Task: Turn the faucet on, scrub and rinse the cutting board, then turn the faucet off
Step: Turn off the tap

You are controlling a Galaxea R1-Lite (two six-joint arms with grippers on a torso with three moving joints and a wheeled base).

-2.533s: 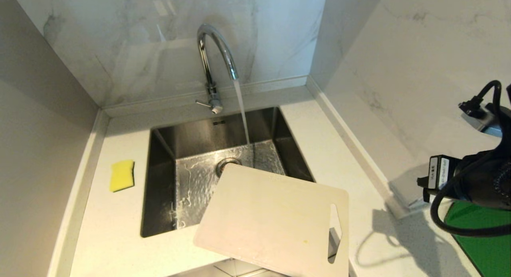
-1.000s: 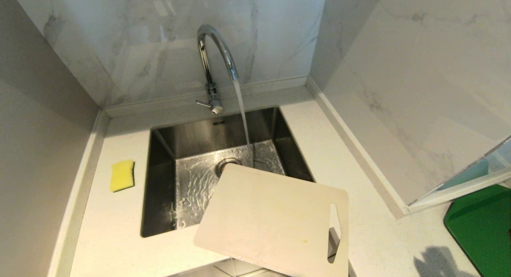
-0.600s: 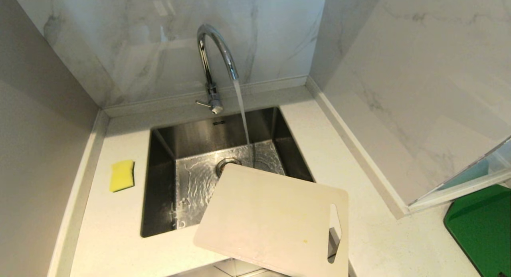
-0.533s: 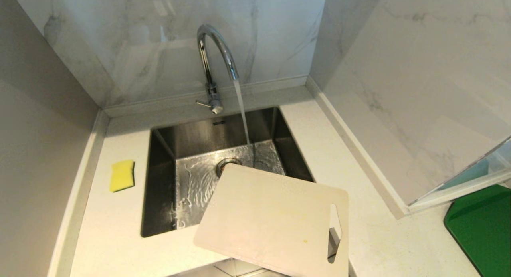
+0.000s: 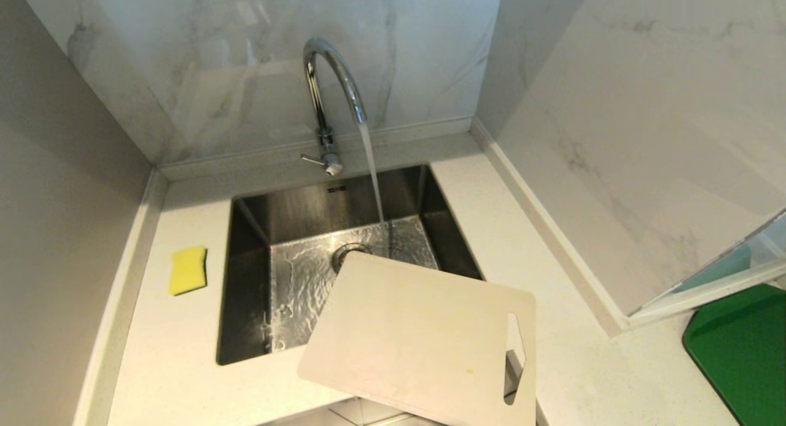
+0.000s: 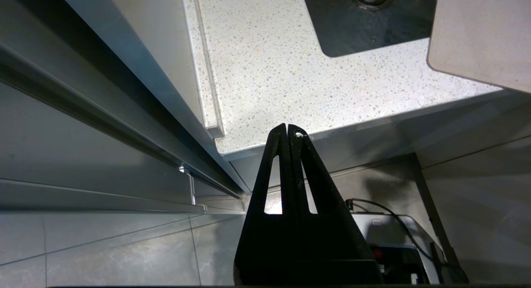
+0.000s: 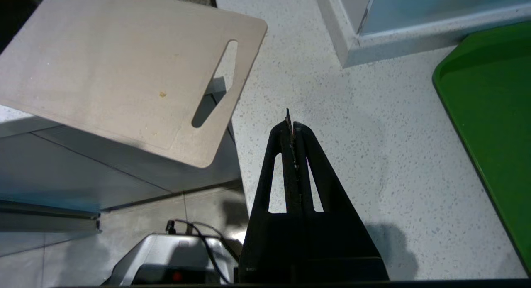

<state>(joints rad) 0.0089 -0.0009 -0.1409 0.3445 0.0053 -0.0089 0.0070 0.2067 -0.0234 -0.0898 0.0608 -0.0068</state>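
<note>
Head view shows, from left to right, a yellow sponge [image 5: 188, 270] lying on the white counter [image 5: 166, 358], then the steel sink [image 5: 245, 303], and behind it the faucet [image 5: 328, 100], from which a stream of water [image 5: 373, 174] falls into the basin near the drain [image 5: 347, 254]. The cutting board [image 5: 417, 340] lies at the front right corner of the sink, one corner reaching over the basin and its near edge hanging past the counter front; its slot handle points to the right. The water does not touch it. At the far right a green board [image 5: 743, 358] lies on the counter.

Neither arm appears in the head view. In its wrist view, the left gripper [image 6: 288, 128] has its fingers pressed together, holding nothing, well above the counter's front edge. The right gripper [image 7: 291, 124] is also pressed together and empty, over the counter between the cutting board [image 7: 124, 72] and the green board [image 7: 493, 105].
</note>
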